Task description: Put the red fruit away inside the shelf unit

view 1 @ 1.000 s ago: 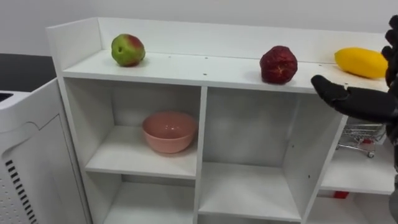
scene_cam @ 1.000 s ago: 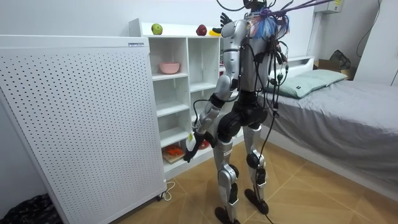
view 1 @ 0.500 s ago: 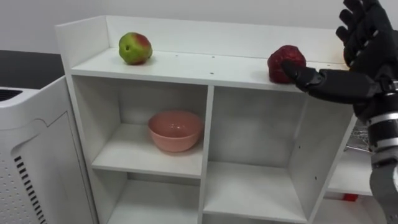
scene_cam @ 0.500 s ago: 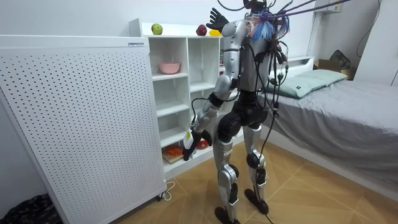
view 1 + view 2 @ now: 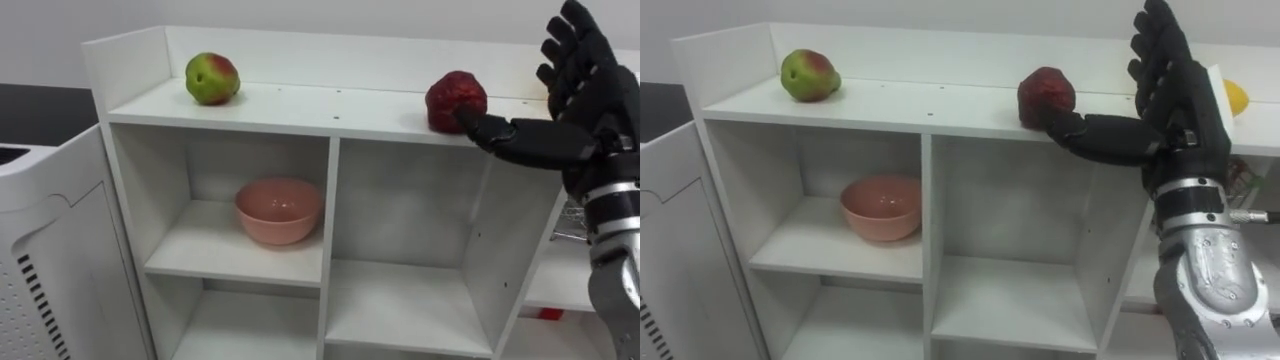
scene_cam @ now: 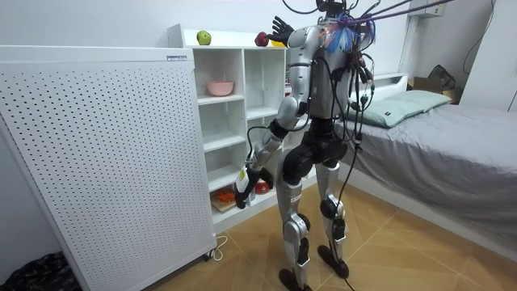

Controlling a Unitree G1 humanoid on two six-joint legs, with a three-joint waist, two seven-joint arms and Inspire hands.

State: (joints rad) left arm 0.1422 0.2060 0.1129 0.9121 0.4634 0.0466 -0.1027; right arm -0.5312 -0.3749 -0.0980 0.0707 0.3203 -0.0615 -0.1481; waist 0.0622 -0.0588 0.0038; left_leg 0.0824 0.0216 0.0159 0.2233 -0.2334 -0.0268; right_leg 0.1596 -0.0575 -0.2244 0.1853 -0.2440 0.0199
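1. Your right hand has risen since a second ago, when it was already up at the top board by the yellow fruit. Its thumb has swung left to the red fruit. In the left eye view the hand now covers the yellow fruit that was plain then. In the room view your left arm has swung a little nearer the lower shelves.
2. You stand facing the closet. A white perforated panel is on the room view's left and a bed lies behind you on the room view's right.
3. You have the closet, a white unit of open compartments, straight ahead, with its top board carrying the fruit.
4. Your right hand is held up at the top board's right part. The fingers are straight and spread, pointing upward, and the thumb stretches out to the left. It grips nothing. The thumb tip lies at the red fruit's near right side; whether it touches cannot be told.
5. Your left hand hangs low in front of the lower shelves. Whether it is open or holding something cannot be told.
6. You see a pink bowl upright in the upper left compartment.
7. You have a green-and-red apple at the far left of the top board, well apart from the others.
8. You find the red fruit right of centre on the top board, above the middle compartment.
9. You see the yellow fruit at the board's right end, just behind the raised hand.
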